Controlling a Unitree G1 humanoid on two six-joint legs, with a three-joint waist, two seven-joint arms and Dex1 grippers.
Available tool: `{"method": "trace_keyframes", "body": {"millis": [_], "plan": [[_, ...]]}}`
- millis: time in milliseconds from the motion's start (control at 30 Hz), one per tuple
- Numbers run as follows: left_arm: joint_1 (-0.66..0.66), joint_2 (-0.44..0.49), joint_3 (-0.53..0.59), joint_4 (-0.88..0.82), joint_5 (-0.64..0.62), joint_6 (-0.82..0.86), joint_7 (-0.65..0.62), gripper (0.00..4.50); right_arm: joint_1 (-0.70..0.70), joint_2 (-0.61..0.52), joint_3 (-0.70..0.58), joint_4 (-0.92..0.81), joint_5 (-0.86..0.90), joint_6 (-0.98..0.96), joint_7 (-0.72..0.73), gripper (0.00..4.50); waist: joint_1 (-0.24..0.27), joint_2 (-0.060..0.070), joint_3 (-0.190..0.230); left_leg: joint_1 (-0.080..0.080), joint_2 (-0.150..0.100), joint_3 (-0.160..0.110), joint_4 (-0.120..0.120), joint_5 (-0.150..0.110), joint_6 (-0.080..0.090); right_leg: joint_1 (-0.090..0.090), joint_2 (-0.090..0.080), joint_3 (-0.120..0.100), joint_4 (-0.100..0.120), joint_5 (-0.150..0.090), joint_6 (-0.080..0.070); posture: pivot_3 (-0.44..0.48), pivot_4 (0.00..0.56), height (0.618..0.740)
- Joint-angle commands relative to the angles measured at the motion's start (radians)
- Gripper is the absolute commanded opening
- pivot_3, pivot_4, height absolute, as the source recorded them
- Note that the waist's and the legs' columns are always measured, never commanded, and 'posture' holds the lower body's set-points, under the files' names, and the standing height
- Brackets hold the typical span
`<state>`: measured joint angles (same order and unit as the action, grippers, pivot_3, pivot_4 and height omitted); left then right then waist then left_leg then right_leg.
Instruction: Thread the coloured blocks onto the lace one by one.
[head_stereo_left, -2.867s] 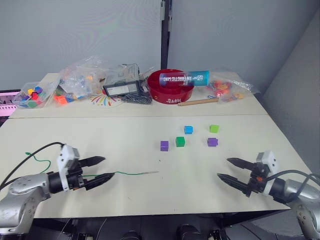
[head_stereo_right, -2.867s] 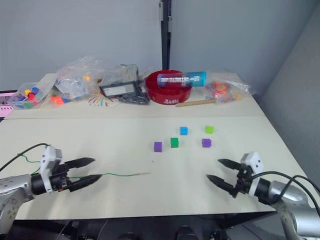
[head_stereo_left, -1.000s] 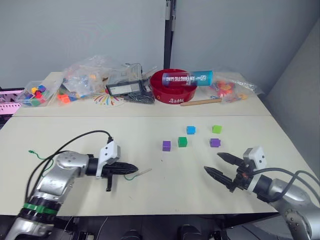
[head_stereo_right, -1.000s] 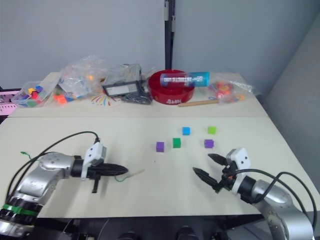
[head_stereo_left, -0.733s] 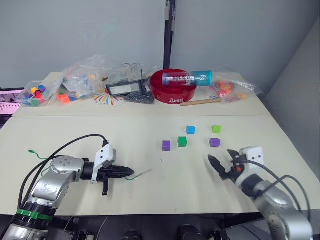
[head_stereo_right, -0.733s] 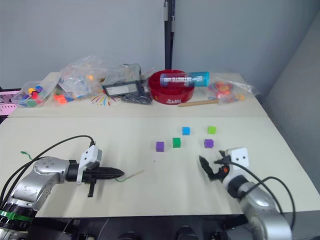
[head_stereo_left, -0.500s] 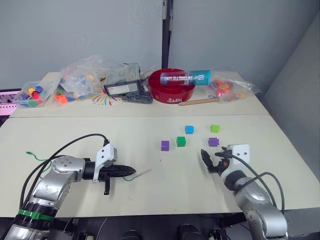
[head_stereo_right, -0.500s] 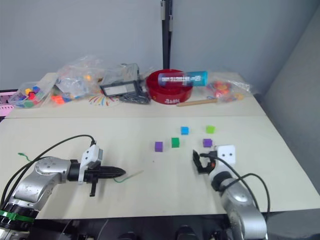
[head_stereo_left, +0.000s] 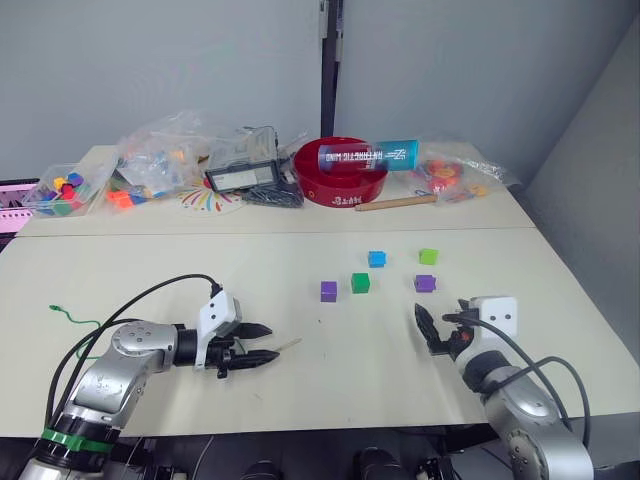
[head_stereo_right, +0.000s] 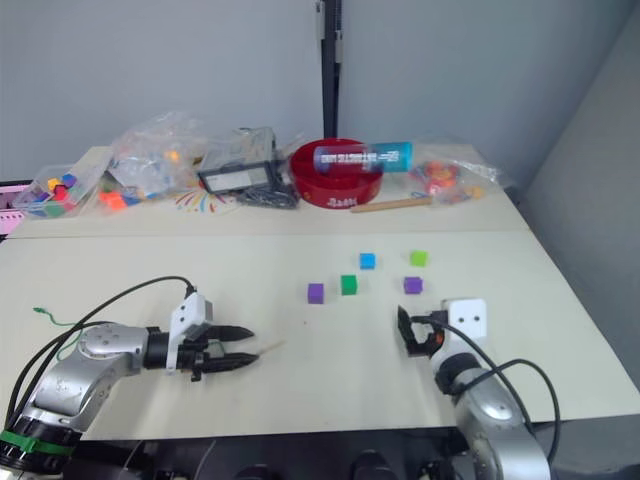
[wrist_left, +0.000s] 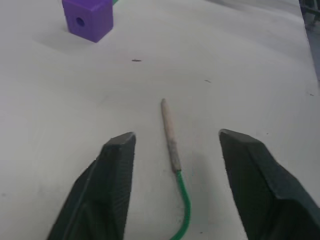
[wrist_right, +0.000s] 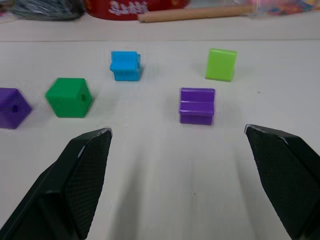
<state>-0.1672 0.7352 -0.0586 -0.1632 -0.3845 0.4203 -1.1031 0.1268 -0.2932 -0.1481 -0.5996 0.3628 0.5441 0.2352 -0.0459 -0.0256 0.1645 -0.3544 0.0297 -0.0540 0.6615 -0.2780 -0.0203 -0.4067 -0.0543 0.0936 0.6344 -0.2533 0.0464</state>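
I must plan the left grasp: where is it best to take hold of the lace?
Grip the stiff pale tip near where the green string begins. The lace lies flat between the open left gripper fingers, so come from above, leaving the point free.

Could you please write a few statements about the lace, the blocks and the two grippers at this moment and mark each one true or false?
1. The left gripper is open, with the lace lying on the table between its fingers. True.
2. A purple block is already threaded on the lace. False: all five blocks sit loose on the table, the lace tip bare.
3. The right gripper is shut on the lime green block. False: it is open and holds nothing; that block sits apart, beyond the near purple block.
4. The light blue block lies farther from the robot than the dark green block. True.
5. The other purple block is the leftmost of the five. True.
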Motion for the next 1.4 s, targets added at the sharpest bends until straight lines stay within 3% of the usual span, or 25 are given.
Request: {"method": "trace_keyframes", "body": {"millis": [33, 233, 367, 467, 600, 900, 1100, 1400], "plan": [[0.025, -0.012, -0.009, -0.063, 0.043, 0.009, 0.079, 2.75, 0.029, -0.095, -0.025, -0.098, 0.134, -0.011, 0.19, 4.5, 0.0, 0.0, 0.0, 0.0, 0.0, 0.0, 0.0, 0.0, 0.0, 0.0, 0.0, 0.0, 0.0, 0.0, 0.0, 0.0, 0.15, 0.74], [0.048, -0.049, -0.03, -0.092, 0.067, 0.046, 0.158, 2.75, -0.001, -0.337, -0.059, -0.042, 0.312, 0.019, 0.514, 4.5, 0.002, -0.001, 0.0, 0.001, 0.0, 0.0, 0.0, 0.0, 0.0, 0.002, 0.0, 0.0, -0.001, 0.0, 0.0, 0.0, 0.15, 0.74], [0.06, -0.055, -0.05, -0.084, 0.084, 0.032, 0.163, 2.75, -0.068, -0.474, -0.042, 0.081, 0.305, -0.023, 0.719, 4.5, 0.004, -0.001, 0.0, 0.002, 0.0, 0.0, 0.0, 0.0, 0.0, 0.003, 0.0, 0.0, -0.002, 0.0, 0.0, 0.0, 0.15, 0.74], [0.073, -0.066, -0.068, -0.054, 0.109, 0.018, 0.179, 2.75, -0.12, -0.52, -0.026, 0.145, 0.284, -0.041, 0.785, 4.5, 0.005, 0.0, 0.0, 0.002, -0.001, 0.001, 0.0, 0.0, 0.0, 0.003, 0.0, 0.0, -0.002, 0.0, 0.0, 0.0, 0.15, 0.74], [0.09, -0.072, -0.108, -0.01, 0.14, -0.028, 0.168, 2.75, -0.172, -0.52, -0.018, 0.161, 0.288, -0.035, 0.788, 4.5, 0.01, 0.0, 0.0, 0.002, -0.001, 0.0, 0.0, 0.0, 0.0, 0.004, 0.0, 0.0, -0.002, 0.0, 0.0, 0.0, 0.15, 0.74], [0.127, -0.074, -0.163, 0.062, 0.199, -0.107, 0.154, 0.04, -0.192, -0.484, 0.0, 0.149, 0.273, -0.032, 0.745, 4.5, 0.014, 0.004, -0.003, 0.002, -0.001, 0.001, 0.0, 0.0, 0.0, 0.004, -0.001, 0.0, -0.003, 0.0, 0.001, 0.0, 0.15, 0.74], [0.086, -0.084, -0.111, 0.079, 0.137, -0.148, 0.114, 0.04, -0.193, -0.471, 0.002, 0.174, 0.249, -0.052, 0.728, 4.5, 0.018, 0.004, -0.003, 0.002, -0.001, 0.001, 0.0, 0.0, 0.0, 0.005, -0.001, 0.0, -0.003, 0.0, 0.001, 0.0, 0.15, 0.74], [-0.116, 0.108, 0.001, 0.091, -0.02, -0.056, -0.161, 0.04, -0.166, -0.405, -0.003, 0.189, 0.209, -0.056, 0.633, 4.5, 0.013, -0.001, 0.0, 0.0, -0.001, 0.0, 0.0, 0.0, 0.0, 0.001, 0.0, -0.001, -0.002, 0.0, 0.0, 0.0, 0.15, 0.74]]}}
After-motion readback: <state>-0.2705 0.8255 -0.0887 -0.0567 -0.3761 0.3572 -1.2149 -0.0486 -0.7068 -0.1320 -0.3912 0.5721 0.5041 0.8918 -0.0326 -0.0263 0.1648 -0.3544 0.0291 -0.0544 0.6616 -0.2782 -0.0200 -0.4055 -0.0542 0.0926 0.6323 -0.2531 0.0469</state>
